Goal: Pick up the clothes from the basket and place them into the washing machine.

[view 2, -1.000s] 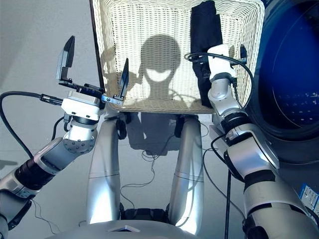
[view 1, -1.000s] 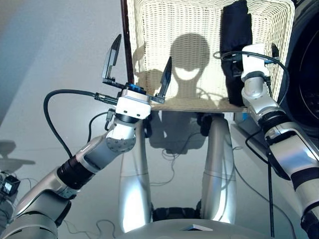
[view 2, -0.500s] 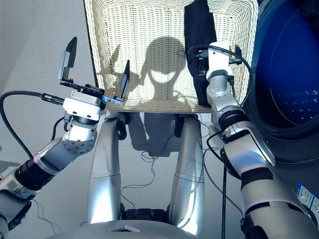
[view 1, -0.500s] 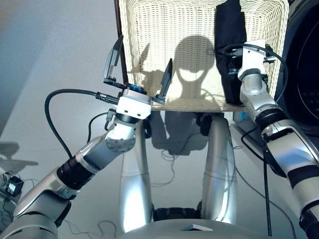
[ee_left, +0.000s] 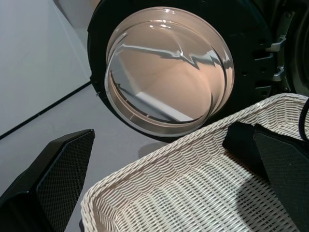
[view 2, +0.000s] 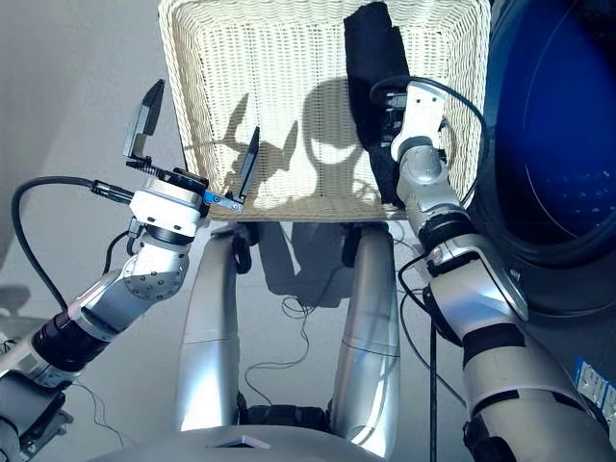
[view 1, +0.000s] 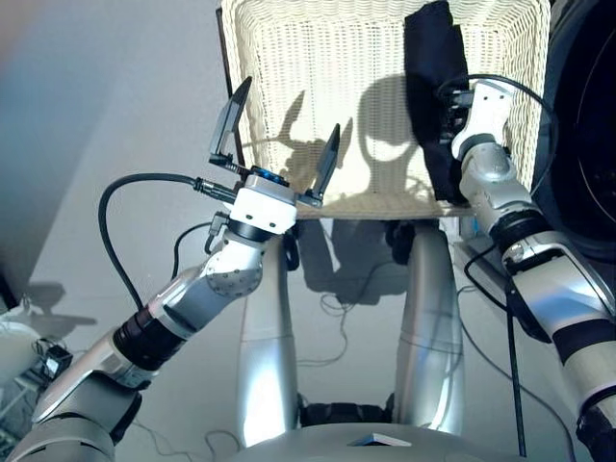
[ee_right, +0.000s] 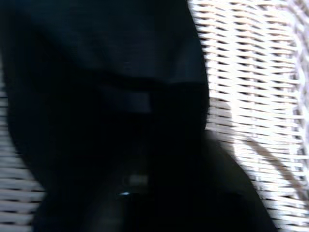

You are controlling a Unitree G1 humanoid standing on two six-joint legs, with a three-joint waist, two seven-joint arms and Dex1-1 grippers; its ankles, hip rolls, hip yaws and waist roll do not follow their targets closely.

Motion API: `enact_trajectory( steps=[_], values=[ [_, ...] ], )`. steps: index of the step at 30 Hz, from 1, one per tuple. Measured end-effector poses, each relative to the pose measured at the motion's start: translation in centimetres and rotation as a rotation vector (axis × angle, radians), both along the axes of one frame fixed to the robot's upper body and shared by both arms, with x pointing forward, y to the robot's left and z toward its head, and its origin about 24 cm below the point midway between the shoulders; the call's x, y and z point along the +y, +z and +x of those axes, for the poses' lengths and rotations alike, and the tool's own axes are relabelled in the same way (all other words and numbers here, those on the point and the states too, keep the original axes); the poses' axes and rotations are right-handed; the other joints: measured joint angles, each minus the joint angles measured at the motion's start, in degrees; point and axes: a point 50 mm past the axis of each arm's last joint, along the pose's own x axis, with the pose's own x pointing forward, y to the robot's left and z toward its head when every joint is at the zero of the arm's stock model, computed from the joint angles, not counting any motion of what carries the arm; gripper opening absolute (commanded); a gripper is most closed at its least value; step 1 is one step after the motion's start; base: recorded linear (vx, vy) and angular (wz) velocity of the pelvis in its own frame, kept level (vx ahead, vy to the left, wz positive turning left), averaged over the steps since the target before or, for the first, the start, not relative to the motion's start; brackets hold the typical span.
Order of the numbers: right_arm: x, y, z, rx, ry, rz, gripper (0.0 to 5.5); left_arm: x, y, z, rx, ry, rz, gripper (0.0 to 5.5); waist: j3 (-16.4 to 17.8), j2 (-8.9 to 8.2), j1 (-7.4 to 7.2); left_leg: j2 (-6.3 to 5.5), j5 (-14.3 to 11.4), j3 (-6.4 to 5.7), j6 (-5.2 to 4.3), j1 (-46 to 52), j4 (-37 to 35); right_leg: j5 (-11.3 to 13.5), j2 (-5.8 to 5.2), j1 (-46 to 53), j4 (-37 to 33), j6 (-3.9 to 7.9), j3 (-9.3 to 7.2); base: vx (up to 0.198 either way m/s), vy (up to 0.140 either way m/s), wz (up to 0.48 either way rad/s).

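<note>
Left wrist view shows the left gripper (view 1: 282,130) with its two black fingers (ee_left: 53,179) spread wide and holding nothing, poised over the near left corner of the basket (view 1: 289,58). The right gripper (view 2: 395,101) sits low against the black bundle (view 2: 371,58) on the basket's right side; its wrist view is filled with dark cloth, so whether its fingers are parted or closed on the fabric cannot be told. Over the last second the right gripper has turned its fingers left onto that bundle, staying about as far from the basket's front rim, while the left gripper has come further right over the basket's near left corner. Only this one black piece of the clothes is visible in the basket. The washing machine (view 2: 558,154) stands just right of the basket, its round glass door (ee_left: 164,67) swung open. By this reading the right arm is settling into a grasp on the last item, with lifting and carrying into the drum still to come.
</note>
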Motion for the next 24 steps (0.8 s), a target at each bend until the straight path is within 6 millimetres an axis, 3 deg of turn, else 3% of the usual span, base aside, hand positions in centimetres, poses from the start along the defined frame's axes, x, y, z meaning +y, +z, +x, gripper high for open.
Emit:
enact_trajectory(
  steps=[20,24],
  values=[
    [0.6,0.6,0.0,-0.025,0.023,0.004,0.0,0.7,0.4,0.2,-0.007,0.029,-0.017,5.5,0.1,-0.13,-0.5,0.56,0.1,-0.3,-0.13,-0.6,-0.1,0.1,0.35,-0.2,-0.5,-0.18,-0.68,-0.009,0.0,0.0],
    [0.9,1.0,-1.0,-0.106,-0.004,0.077,0.0,1.4,0.8,0.3,-0.024,0.065,-0.043,5.5,1.0,-1.25,-0.65,0.77,0.1,-0.15,-0.16,-0.7,-0.7,0.2,0.59,-0.4,-1.2,-0.14,-0.67,0.0,0.0,0.0]
  ],
)
